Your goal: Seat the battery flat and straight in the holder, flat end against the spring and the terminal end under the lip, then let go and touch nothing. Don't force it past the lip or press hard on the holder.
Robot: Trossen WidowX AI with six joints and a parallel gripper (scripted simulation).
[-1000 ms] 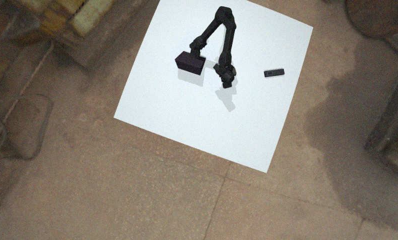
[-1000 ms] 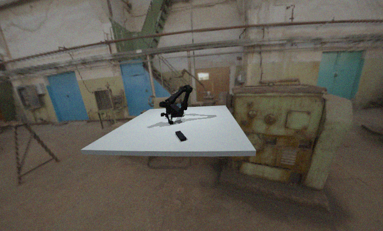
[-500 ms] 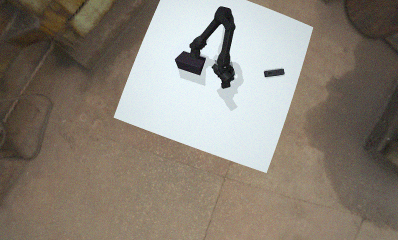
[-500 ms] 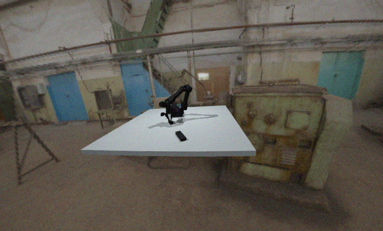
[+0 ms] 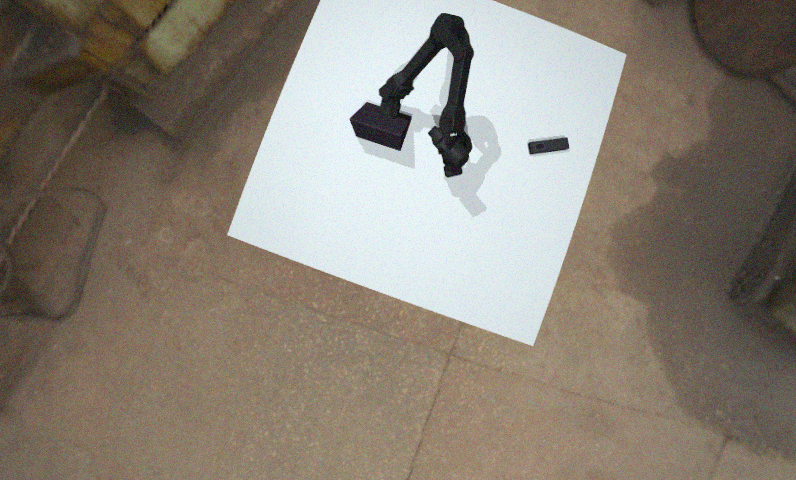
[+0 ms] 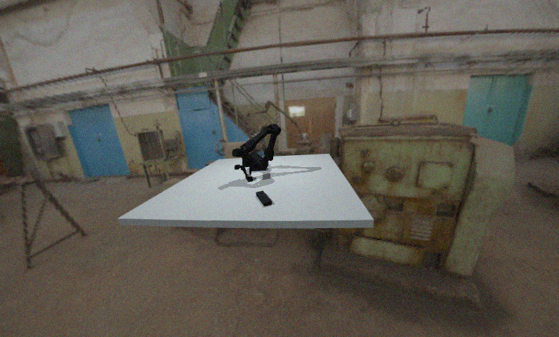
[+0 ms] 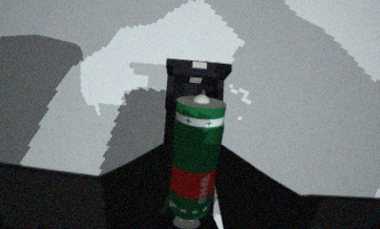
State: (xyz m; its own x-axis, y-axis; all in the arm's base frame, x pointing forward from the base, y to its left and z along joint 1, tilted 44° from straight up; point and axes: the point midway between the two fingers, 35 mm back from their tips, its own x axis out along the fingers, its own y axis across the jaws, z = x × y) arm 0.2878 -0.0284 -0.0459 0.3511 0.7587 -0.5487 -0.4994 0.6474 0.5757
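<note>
My gripper is shut on the battery and hangs a little above the white table. The battery is green with a red band and a white ring. It lies along the fingers, with its small white terminal nub pointing away from the wrist camera. Another dark, flat object lies on the table, well to the right of the gripper in the top view. A black oblong shape with white marks shows just beyond the battery's tip in the wrist view. It is the holder.
The arm's black base box stands on the table left of the gripper. The arm's shadow falls on the table around the gripper. A big old machine stands beside the table's right edge.
</note>
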